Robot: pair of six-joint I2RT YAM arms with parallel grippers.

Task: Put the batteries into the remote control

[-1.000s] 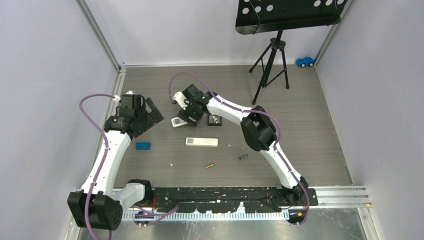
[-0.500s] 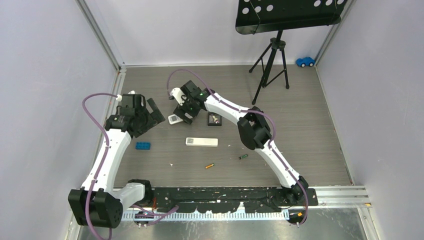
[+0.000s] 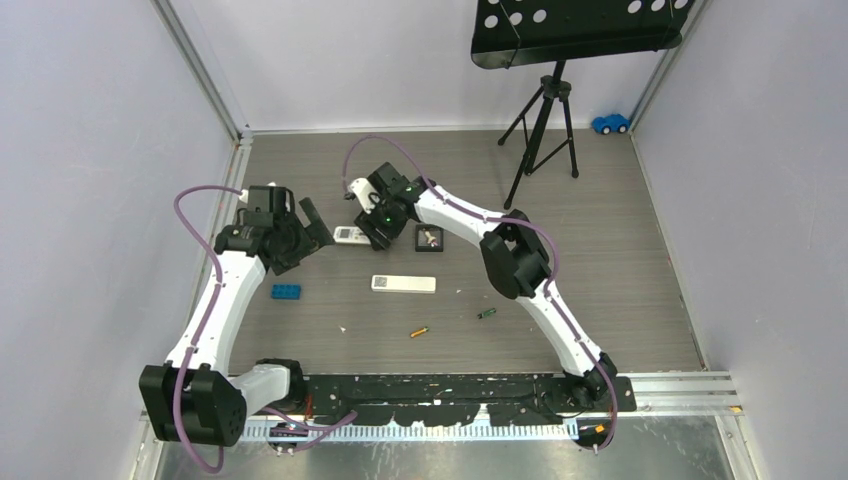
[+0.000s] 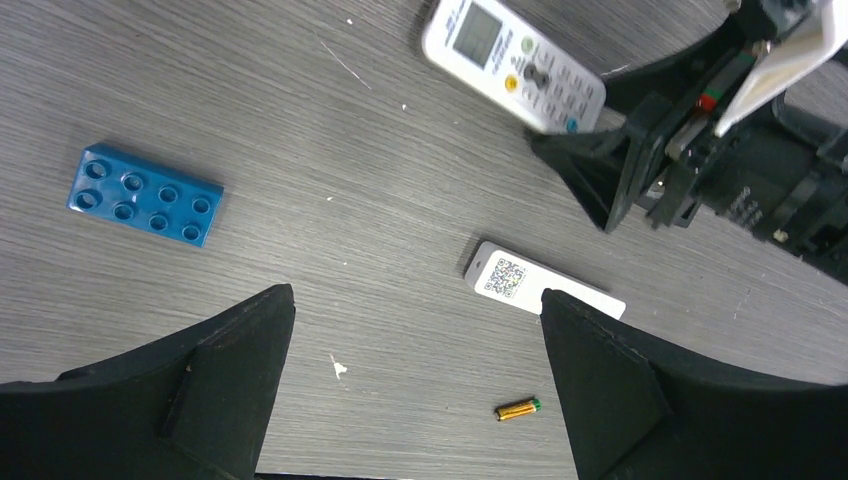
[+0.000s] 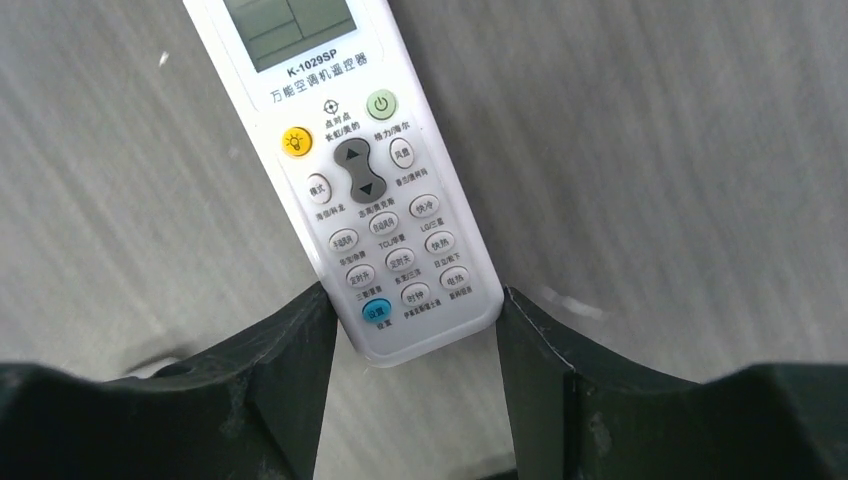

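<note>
Two pincers work the left half of a walled tabletop, whose right side lies open as far as a music-stand tripod near the back wall. The right pincer grips the lower end of the remote control, which lies flat left of centre, buttons up, white with a grey screen. The left pincer hangs wide open and empty beside it. An orange battery and a darker green battery lie loose nearer the arm bases.
</note>
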